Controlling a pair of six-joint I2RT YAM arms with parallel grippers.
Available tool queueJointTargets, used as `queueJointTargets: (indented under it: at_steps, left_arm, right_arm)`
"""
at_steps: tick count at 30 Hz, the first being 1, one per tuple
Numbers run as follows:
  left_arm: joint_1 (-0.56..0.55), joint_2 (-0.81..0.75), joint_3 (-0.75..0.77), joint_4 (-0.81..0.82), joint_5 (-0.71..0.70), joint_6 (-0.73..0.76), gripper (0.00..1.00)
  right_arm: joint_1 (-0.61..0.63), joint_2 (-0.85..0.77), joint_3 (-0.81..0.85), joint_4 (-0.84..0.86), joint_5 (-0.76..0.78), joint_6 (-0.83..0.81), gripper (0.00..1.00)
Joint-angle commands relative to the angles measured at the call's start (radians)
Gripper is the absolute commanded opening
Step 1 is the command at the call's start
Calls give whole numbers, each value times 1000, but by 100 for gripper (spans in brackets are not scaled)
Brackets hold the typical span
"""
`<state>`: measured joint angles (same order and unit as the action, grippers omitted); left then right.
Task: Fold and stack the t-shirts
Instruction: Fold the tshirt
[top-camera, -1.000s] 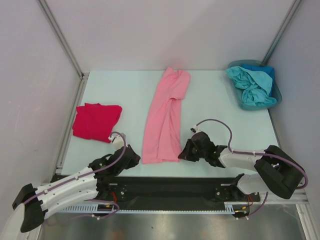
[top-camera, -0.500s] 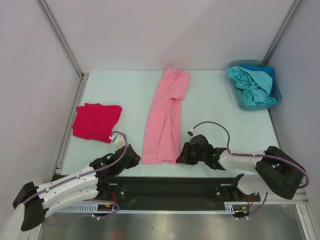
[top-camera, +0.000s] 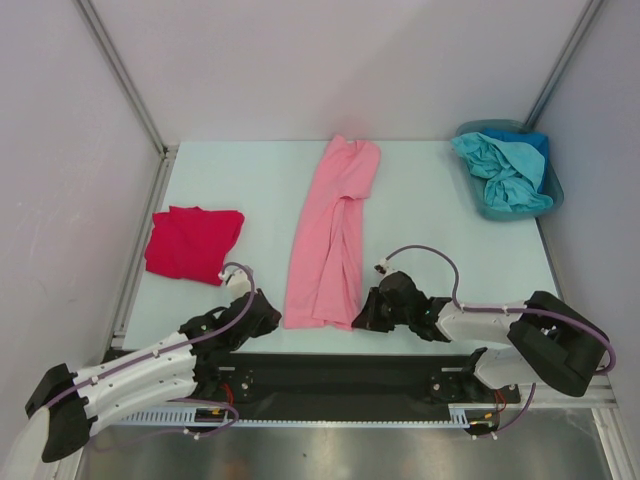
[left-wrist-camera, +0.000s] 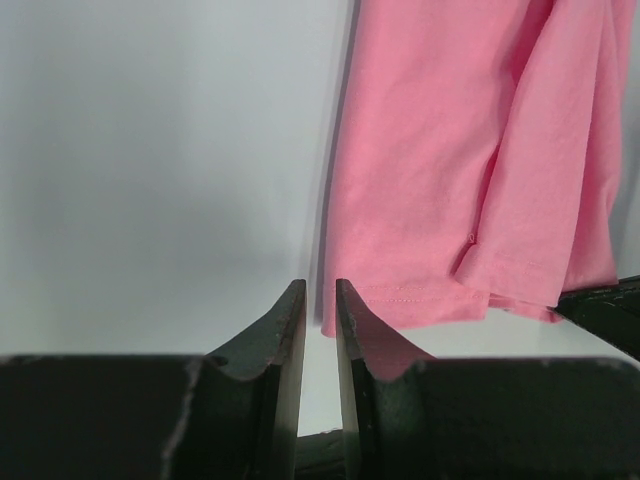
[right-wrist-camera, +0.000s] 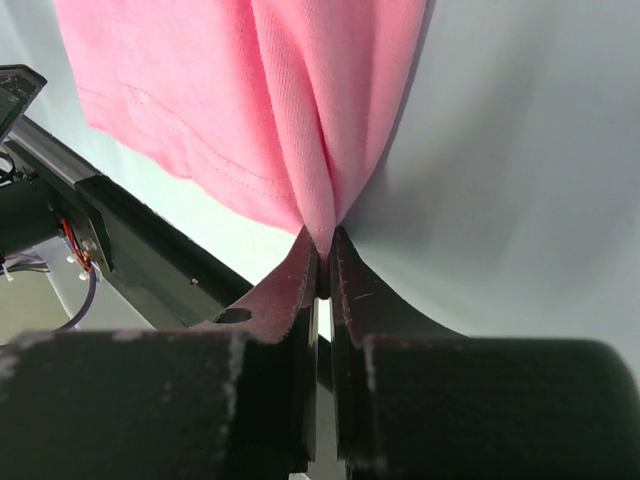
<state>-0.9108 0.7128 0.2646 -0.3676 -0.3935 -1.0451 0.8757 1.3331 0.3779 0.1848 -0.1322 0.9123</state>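
Top view and both wrist views. The pale table (top-camera: 240, 180) is carrying all items. The pink t-shirt (top-camera: 330, 235) is lying as a long, narrow strip down the middle of the table, running from the far edge toward the near edge, with one lengthwise fold overlapping along its right side. The bin (top-camera: 512, 214) is sitting at the far right corner, well apart from the strip, and is holding a crumpled teal t-shirt (top-camera: 497, 175) with a blue t-shirt (top-camera: 532, 142) behind it. The red t-shirt (top-camera: 192, 243) is resting as a compact bundle near the left edge, apart from the pink strip.

The right gripper (top-camera: 362, 315) is lying low at the strip's near right corner. In the right wrist view its fingers are clamping together on a ridge of the pink t-shirt (right-wrist-camera: 250, 90), the cloth rising out of the fingertips of the right gripper (right-wrist-camera: 322, 240).

The left gripper (top-camera: 268, 315) is lying low just beside the near left corner. In the left wrist view the left gripper (left-wrist-camera: 318, 290) is showing a narrow slit between its fingers (bare table is showing through it), gripping nothing, with the hem corner of the pink t-shirt (left-wrist-camera: 440, 180) lying just beyond its right fingertip.
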Motion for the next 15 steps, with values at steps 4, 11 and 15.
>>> queueJointTargets:
  at_steps: [4, 11, 15]
  left_arm:
    - [-8, 4, 38, 30, -16, 19, 23]
    - [-7, 20, 36, 47, -11, 20, 23]
    - [-7, 48, 42, 67, -5, 28, 23]
  right_arm:
    - [0, 0, -42, -139, 25, 10, 0]
    - [3, -184, -131, -266, 97, 69, 0]
    - [-4, -317, -152, -372, 120, 74, 0]
